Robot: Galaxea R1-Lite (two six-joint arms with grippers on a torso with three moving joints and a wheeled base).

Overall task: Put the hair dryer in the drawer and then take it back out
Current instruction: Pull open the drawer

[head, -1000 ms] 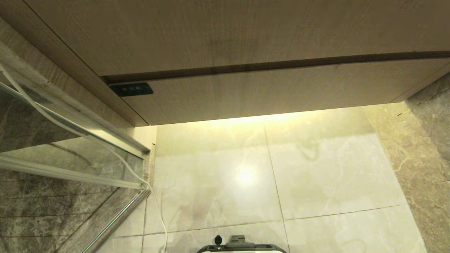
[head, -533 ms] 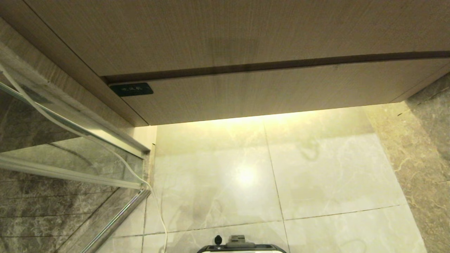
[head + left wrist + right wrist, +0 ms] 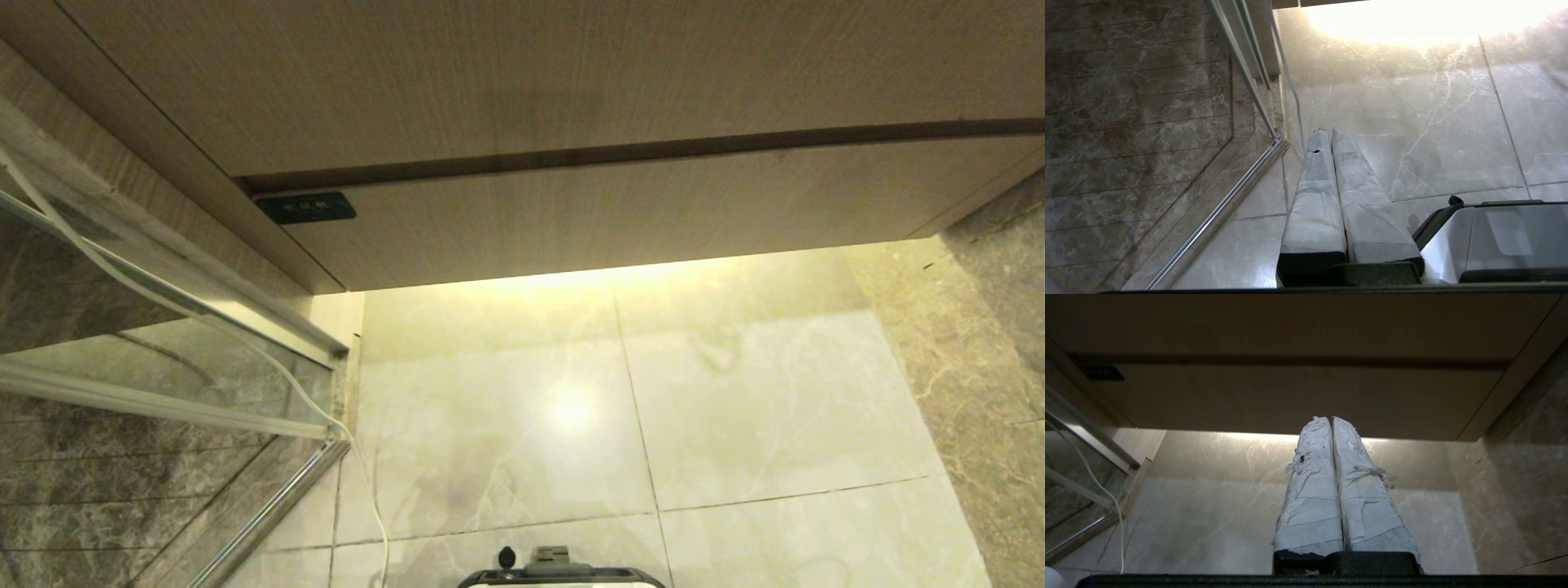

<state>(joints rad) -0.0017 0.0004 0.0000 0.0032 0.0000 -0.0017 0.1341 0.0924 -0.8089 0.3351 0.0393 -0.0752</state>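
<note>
The drawer (image 3: 620, 216) is a wide light wood-grain front, pushed shut under a taller plain panel, with a small black label plate (image 3: 305, 207) at its left end. The right wrist view shows the same drawer (image 3: 1306, 400) ahead. My right gripper (image 3: 1331, 418) is shut and empty, its taped fingers pointing at the drawer's lower edge from a distance. My left gripper (image 3: 1329, 130) hangs shut and empty over the floor tiles beside the robot's base. The hair dryer is out of view. Neither arm shows in the head view.
A glass shower partition with a metal rail (image 3: 269, 506) stands at the left, and a thin white cable (image 3: 363, 474) runs down along it. Dark marble wall (image 3: 996, 343) closes the right side. Pale floor tiles (image 3: 571, 408) lie before the cabinet. The robot's base (image 3: 563, 576) shows at the bottom.
</note>
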